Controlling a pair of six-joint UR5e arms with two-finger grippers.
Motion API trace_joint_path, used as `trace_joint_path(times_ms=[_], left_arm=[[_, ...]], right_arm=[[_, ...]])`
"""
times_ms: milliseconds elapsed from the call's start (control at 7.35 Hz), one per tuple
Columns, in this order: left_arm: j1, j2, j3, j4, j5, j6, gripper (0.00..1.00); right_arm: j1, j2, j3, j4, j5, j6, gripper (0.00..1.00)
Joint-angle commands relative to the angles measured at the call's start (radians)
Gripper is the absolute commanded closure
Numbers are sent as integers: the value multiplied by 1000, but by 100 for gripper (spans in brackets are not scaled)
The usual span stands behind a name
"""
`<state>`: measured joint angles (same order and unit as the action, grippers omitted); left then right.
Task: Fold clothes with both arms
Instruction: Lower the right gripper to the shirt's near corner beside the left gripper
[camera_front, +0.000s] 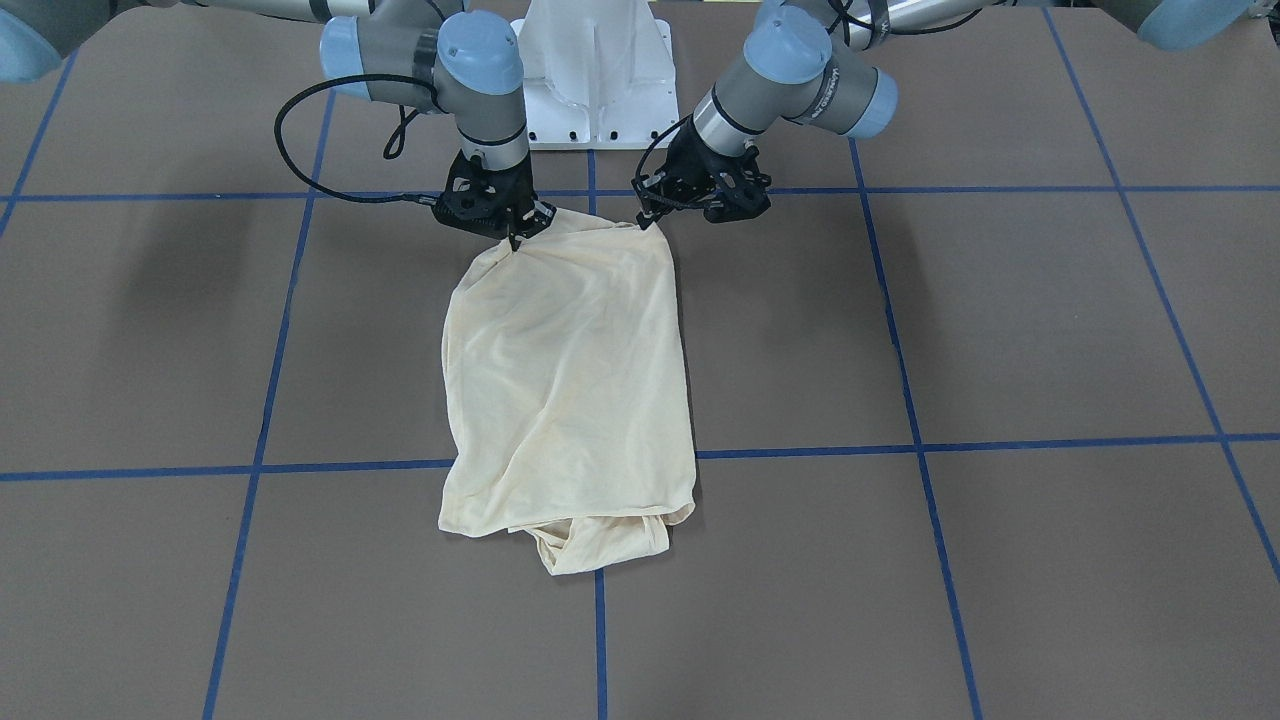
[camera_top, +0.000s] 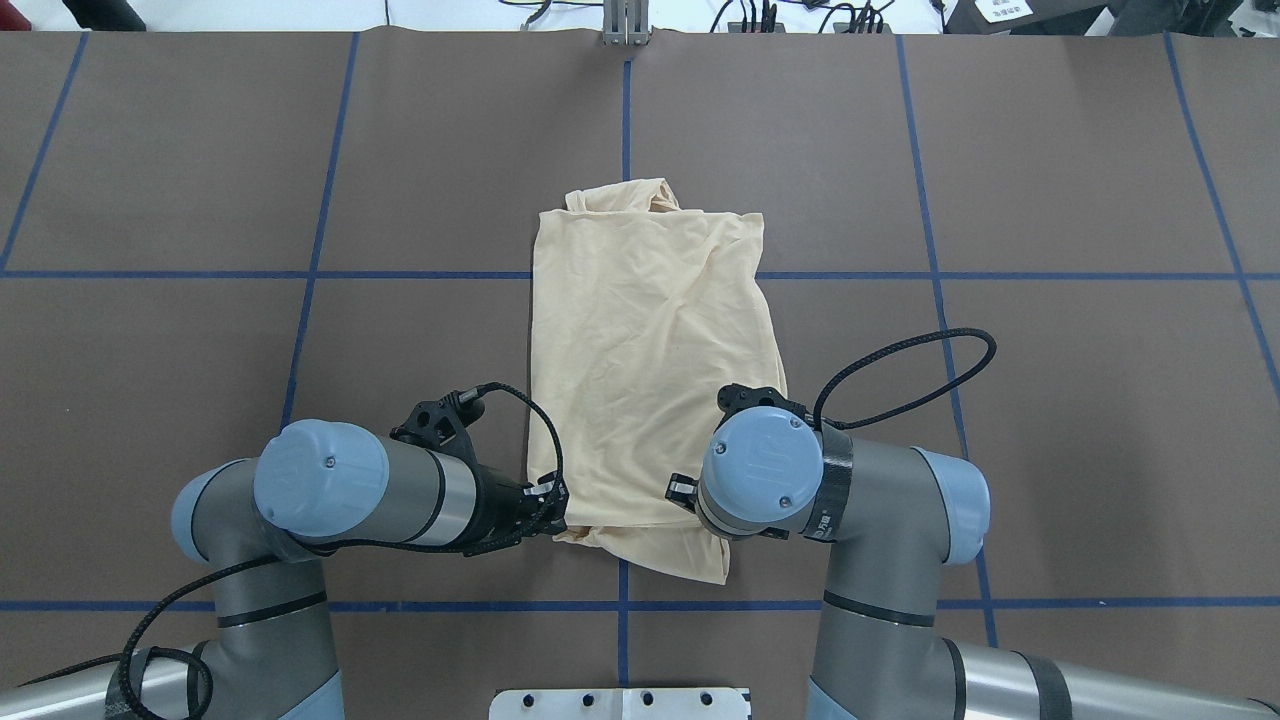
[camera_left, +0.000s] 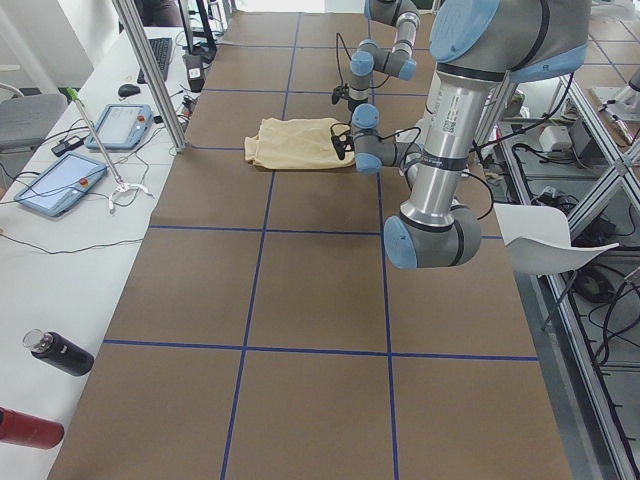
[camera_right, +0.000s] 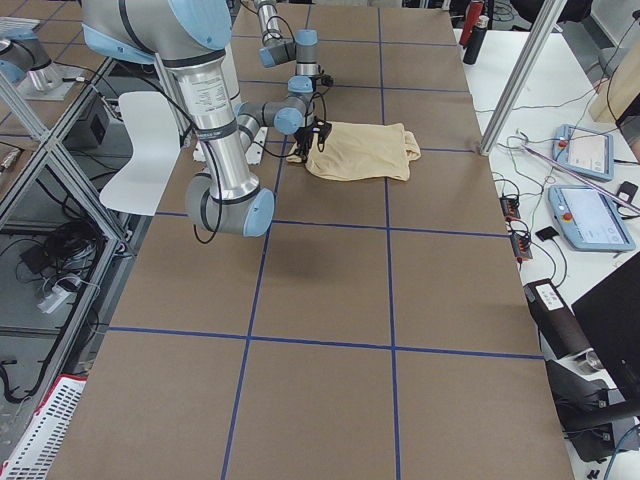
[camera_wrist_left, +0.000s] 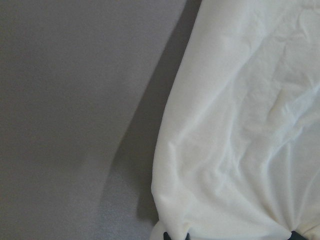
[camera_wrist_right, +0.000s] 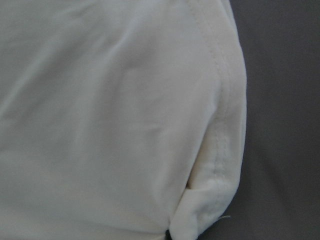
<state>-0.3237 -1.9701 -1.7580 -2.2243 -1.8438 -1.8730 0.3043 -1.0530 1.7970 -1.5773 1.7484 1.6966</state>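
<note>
1. Overhead exterior record: shirt (camera_top: 650, 350), pale cream-yellow, folded into a long strip, lay at the middle of the brown table (camera_top: 1050, 400), crossing a blue tape line (camera_top: 400, 274). No print was visible.
2. Left gripper (camera_front: 648, 218): clenched on the shirt's robot-side corner, with cloth bunched between its fingertips in the left wrist view.
3. Right gripper (camera_front: 514, 236): clenched on the other robot-side corner, at the stitched hem.
4. Far end: rested flat on the table, with a crumpled fold protruding beyond it.

Wrinkled cream shirt (camera_top: 650, 350), folded lengthwise
</note>
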Motion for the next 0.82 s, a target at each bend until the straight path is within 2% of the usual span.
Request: trace_joint_path(times_ms=[0, 408, 680], left_arm=[[0, -1, -8, 0, 0, 0, 100], [17, 8, -57, 3, -3, 2, 100], [93, 14, -77, 15, -5, 2, 100]], right_arm=[[19, 4, 15, -1, 8, -2, 100], [29, -65, 131, -1, 48, -2, 100], [-17, -123, 206, -1, 48, -2, 100]])
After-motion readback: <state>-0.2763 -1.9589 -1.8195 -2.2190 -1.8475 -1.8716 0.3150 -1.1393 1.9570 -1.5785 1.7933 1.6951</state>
